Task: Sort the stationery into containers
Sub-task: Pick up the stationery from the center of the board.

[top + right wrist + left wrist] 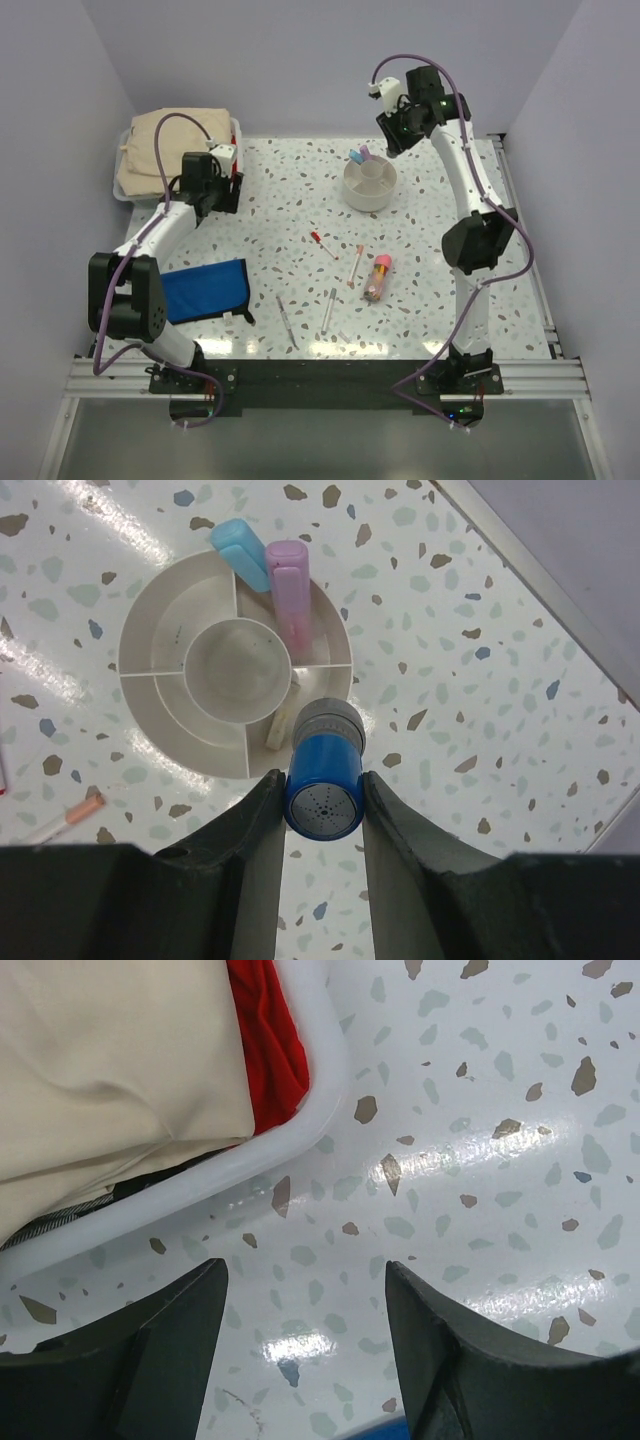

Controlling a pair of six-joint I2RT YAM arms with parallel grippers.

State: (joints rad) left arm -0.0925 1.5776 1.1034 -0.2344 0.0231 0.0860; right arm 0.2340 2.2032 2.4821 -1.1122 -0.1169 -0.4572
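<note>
The round white cup stands at the table's back centre and holds a pink marker, a blue-capped stick and a beige eraser. My right gripper hangs above the cup's rim and is shut on a blue-capped stick, end on to the camera. Loose on the table lie a red-tipped pen, a second pen, a pink-red tube and two silver pens. My left gripper is open and empty over bare table beside the white bin's corner.
The bin at the back left holds a folded beige cloth and something red. A flat blue pouch lies near the left arm's base. Walls close in the table on three sides.
</note>
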